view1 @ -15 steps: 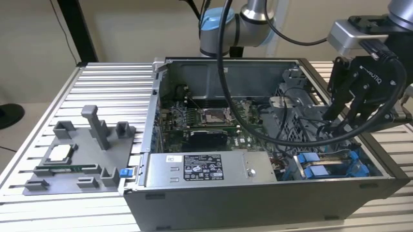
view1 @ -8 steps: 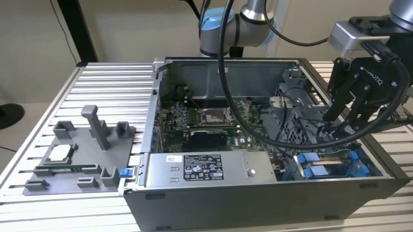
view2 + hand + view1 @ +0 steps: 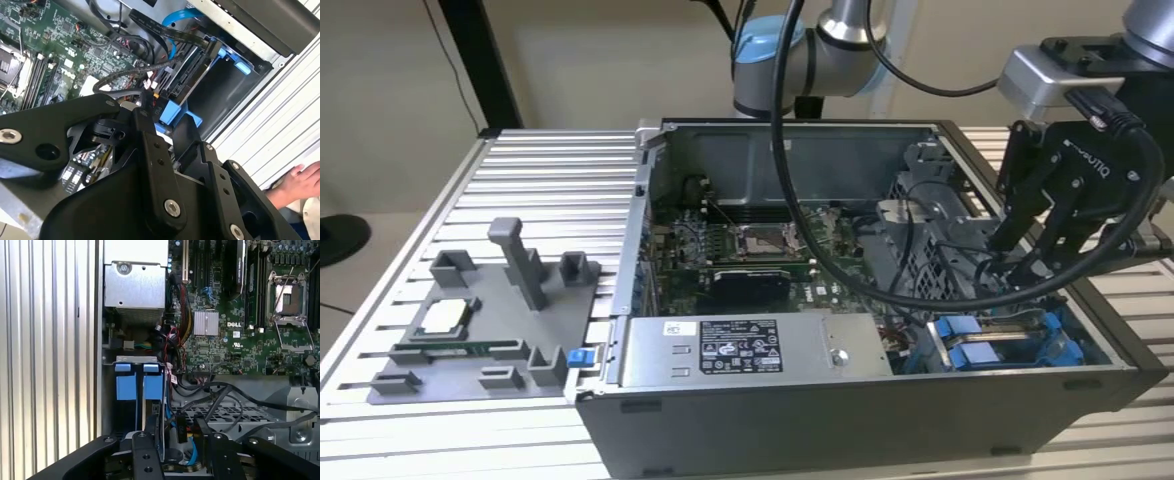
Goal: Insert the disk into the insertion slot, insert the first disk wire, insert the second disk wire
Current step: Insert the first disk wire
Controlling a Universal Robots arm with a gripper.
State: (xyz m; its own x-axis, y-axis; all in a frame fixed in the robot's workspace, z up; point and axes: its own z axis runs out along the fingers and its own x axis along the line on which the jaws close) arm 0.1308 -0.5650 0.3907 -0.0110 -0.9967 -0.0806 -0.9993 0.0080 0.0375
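Exterior view: claw [image 3: 1034, 250] near disk [image 3: 978, 352]; power supply [image 3: 854, 345] labelled.

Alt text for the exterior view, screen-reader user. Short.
A robot arm's black claw reaches down into an open computer case on a slatted metal table, above the blue-fitted insertion slot. A silver power-supply box sits along the case's near side; a grey parts tray lies at the exterior view's left.
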